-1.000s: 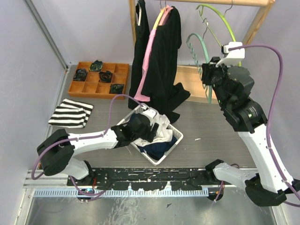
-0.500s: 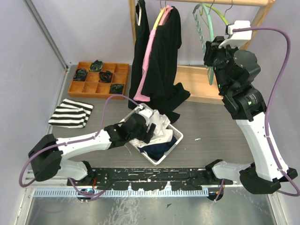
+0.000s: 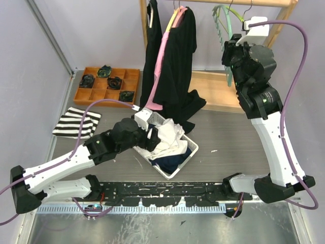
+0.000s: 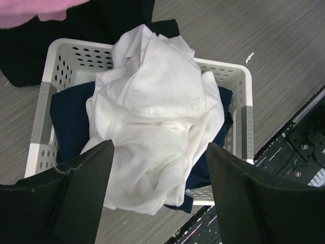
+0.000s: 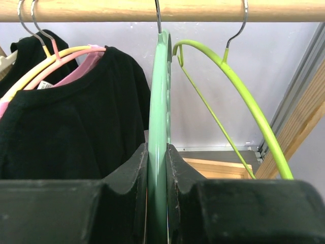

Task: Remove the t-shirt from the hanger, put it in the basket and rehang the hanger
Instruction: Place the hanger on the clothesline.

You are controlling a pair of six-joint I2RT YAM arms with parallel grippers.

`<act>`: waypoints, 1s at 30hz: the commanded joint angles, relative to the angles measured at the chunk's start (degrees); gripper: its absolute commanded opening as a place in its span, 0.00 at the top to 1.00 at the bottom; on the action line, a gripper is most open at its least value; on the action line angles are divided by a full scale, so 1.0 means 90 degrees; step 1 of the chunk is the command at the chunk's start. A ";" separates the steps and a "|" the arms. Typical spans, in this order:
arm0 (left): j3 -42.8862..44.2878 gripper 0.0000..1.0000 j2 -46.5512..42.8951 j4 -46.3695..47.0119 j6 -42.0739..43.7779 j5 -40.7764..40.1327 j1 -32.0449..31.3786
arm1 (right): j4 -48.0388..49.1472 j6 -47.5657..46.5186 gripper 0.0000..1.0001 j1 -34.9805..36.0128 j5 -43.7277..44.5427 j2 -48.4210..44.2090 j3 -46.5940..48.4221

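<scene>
Overhead view: left gripper (image 3: 148, 133) poised just above white basket (image 3: 186, 158); right gripper (image 3: 231, 51) raised to wooden rail (image 3: 264, 2).

Left wrist: fingers (image 4: 81, 188) spread wide, holding nothing; white t-shirt (image 4: 157, 101) heaped in basket directly beneath.

Right wrist: fingers (image 5: 76, 203) clamped on bare mint hanger (image 5: 160, 91), hooked on rail above; lime hanger (image 5: 244, 96) to their right, black shirt (image 5: 66, 127) to their left.

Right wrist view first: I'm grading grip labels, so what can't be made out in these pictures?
- Right wrist view: the mint hanger, clamped in the right gripper, is cut off below by the frame edge.
- Top view: how that gripper closes is hidden by its own wrist.
- Left wrist view: the white shirt covers most of what lies in the basket.
- Top view: the dark items in the orange tray are too small to identify.
</scene>
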 commanded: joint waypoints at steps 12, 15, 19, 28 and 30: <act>-0.0091 0.17 -0.1340 -0.0433 0.0256 -0.0534 0.0001 | 0.0900 0.0503 0.99 -0.0978 -0.1317 0.0319 0.0373; -0.0066 0.17 -0.1424 -0.0488 0.0240 -0.0681 0.0001 | 0.0952 0.0606 1.00 -0.1150 -0.1475 0.0375 0.0343; -0.0076 0.17 -0.1498 -0.0492 0.0208 -0.0778 -0.0001 | 0.0980 0.0723 0.99 -0.1329 -0.1658 0.0489 0.0335; 0.0015 0.16 -0.1682 -0.0565 0.0138 -0.1080 -0.0008 | 0.1014 0.0935 1.00 -0.1652 -0.1976 0.0618 0.0038; 0.0096 0.15 -0.1692 -0.0651 0.0091 -0.1256 0.0001 | 0.1014 0.0964 0.99 -0.1684 -0.1978 0.0564 -0.0127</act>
